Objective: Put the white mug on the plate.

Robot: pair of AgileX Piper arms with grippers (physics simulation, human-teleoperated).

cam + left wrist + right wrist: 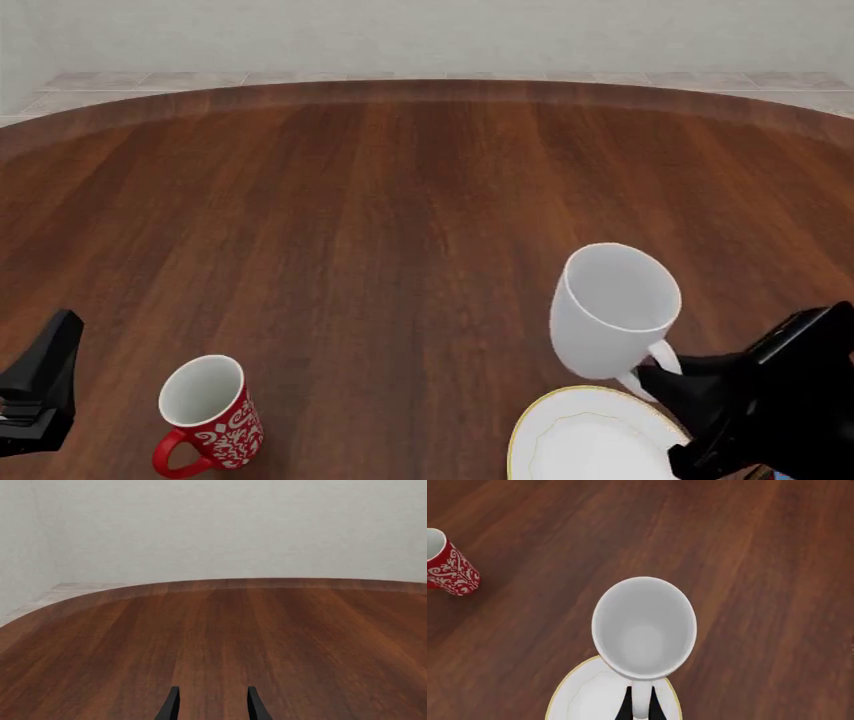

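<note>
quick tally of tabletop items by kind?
Mugs: 2 (the white mug, held at its handle by the right gripper above the plate; the red mug, standing on the table)
Plates: 1 (the plate)
Total: 3

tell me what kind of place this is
Likely a simulated tabletop test scene, not a real kitchen: a bare round wooden table before a blank wall, holding only a red patterned mug, a gold-rimmed plate and a white mug gripped by the right gripper.
</note>
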